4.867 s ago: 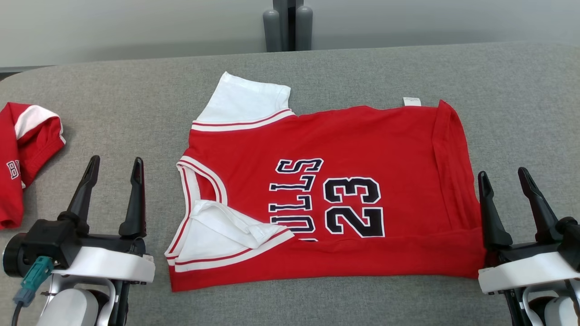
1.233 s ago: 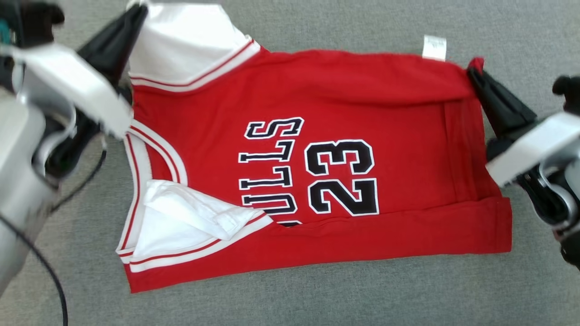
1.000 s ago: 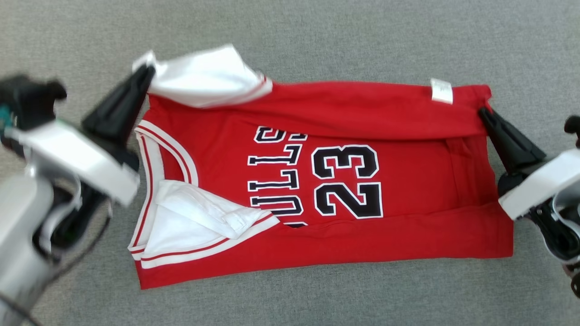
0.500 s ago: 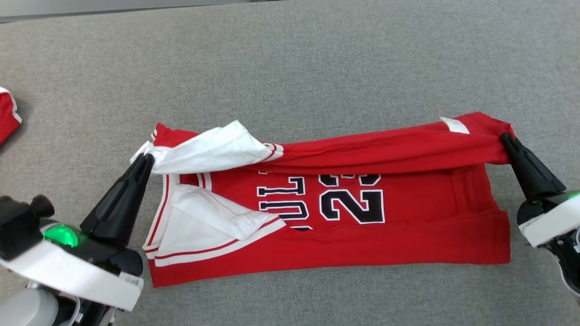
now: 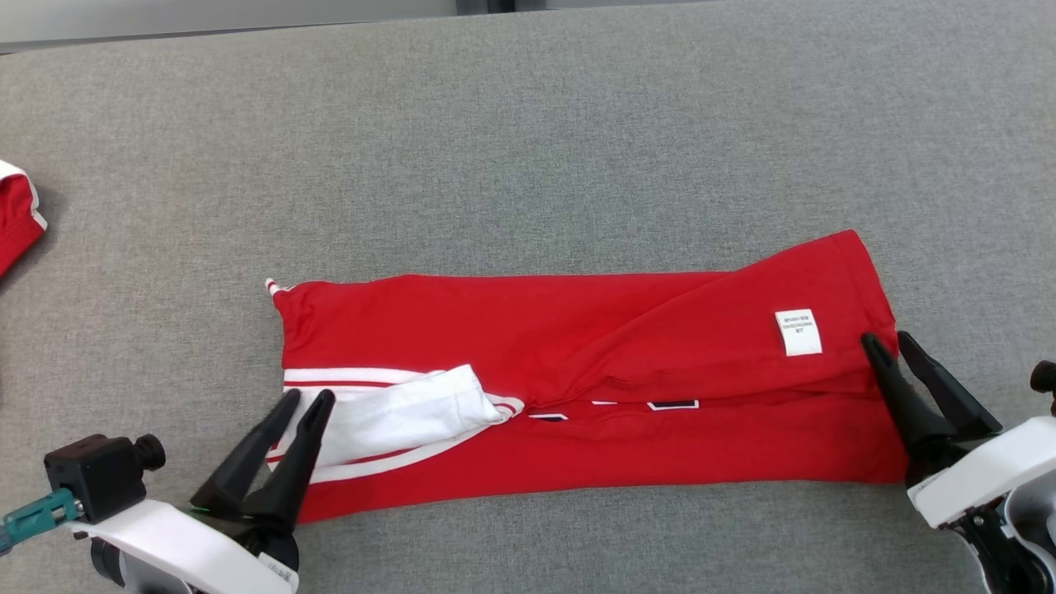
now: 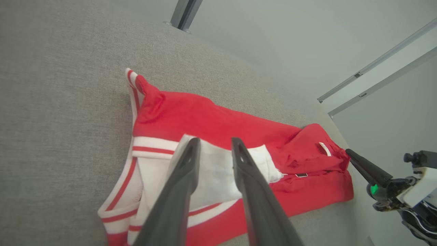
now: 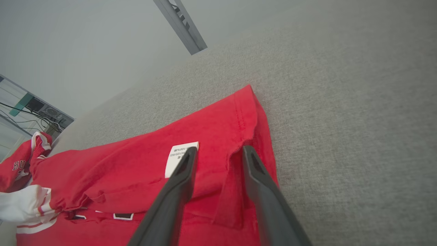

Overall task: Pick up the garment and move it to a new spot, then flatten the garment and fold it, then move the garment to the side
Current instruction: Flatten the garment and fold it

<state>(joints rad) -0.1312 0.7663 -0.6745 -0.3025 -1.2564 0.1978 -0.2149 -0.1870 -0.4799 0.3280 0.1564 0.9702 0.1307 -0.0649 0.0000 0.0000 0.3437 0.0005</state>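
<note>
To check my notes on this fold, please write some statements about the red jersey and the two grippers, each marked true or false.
1. The red basketball jersey lies folded lengthwise on the grey fabric surface. True.
2. Its small white label faces up near the right gripper. True.
3. The left gripper is clamped shut on the white sleeve. False: its fingers stand apart at the sleeve.
4. The black printed number shows in full. False: only slivers of print peep out at the fold.
5. A second red garment lies at the head view's left edge. True.

Matt cloth garment (image 5: 577,330), coarse woven tabletop (image 5: 528,165)
</note>
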